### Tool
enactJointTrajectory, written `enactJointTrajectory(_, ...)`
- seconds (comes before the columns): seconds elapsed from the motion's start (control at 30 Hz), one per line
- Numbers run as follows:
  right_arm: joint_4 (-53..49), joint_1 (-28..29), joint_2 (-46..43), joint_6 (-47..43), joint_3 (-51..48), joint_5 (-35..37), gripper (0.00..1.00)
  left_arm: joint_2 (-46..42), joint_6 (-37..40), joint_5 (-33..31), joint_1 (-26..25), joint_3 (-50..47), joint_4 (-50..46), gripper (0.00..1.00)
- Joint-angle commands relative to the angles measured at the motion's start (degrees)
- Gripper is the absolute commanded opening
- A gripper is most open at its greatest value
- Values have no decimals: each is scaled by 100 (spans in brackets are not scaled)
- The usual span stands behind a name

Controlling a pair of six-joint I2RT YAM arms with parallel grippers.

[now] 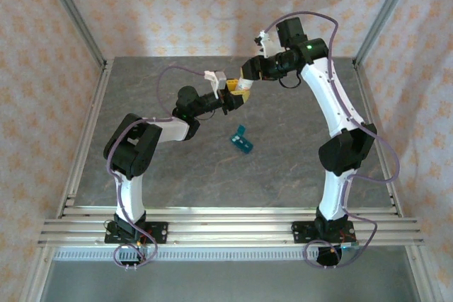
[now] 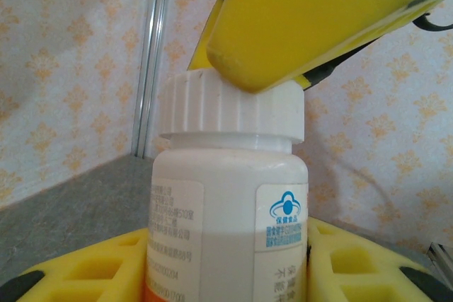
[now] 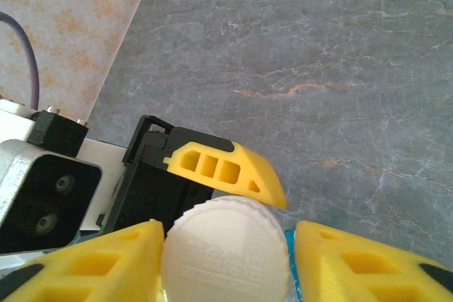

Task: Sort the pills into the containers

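A white pill bottle [image 2: 226, 224] with a ribbed white cap [image 3: 225, 252] is held upright above the table. My left gripper [image 2: 226, 245] is shut on its body, a yellow finger [image 2: 85, 274] on each side. My right gripper [image 3: 226, 259] comes down over the cap and straddles it. Its left finger [image 3: 106, 259] touches the cap, and a thin gap remains at the right finger [image 3: 354, 259]. The two grippers meet at mid-table [image 1: 237, 93]. The teal pill box [image 1: 243, 140] lies flat on the table in front of them. The pills are out of view.
The grey stone-patterned table [image 1: 283, 167] is walled by patterned curtains and aluminium posts [image 1: 74, 19]. A rail frame [image 1: 226, 224] runs along the near edge. Purple cables [image 1: 184, 68] loop off both arms.
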Motion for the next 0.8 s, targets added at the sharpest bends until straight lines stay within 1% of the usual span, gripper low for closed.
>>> enactJointTrajectory(0.0, -34, 34, 64, -2, -55, -41, 45, -295, -63, 118, 24, 130, 328, 0)
enactJointTrajectory(0.03, -21, 31, 63, 14, -71, -40, 44, -296, -61, 113, 24, 136, 323, 0)
enactJointTrajectory(0.1, 13, 33, 59, 86, -115, -49, 38, -295, -71, 104, 24, 140, 322, 0)
enactJointTrajectory(0.17, 82, 54, 44, 224, -204, -45, 36, -295, -64, 69, 20, 152, 328, 0)
enactJointTrajectory(0.3, 399, 179, -68, 772, -612, 353, 33, -295, 39, -94, 1, 141, 325, 0)
enactJointTrajectory(0.43, 905, 432, -287, 1896, -1248, 1434, 32, -498, 349, -441, -69, 48, 320, 0)
enactJointTrajectory(0.53, 1309, 655, -477, 2727, -1688, 2102, 33, -506, 454, -565, -86, 25, 319, 0)
enactJointTrajectory(0.63, 1468, 866, -567, 3226, -1862, 2724, 33, -489, 496, -586, -104, 16, 304, 0)
enactJointTrajectory(0.77, 1617, 1015, -658, 3628, -2033, 3164, 33, -439, 535, -614, -108, 10, 310, 0)
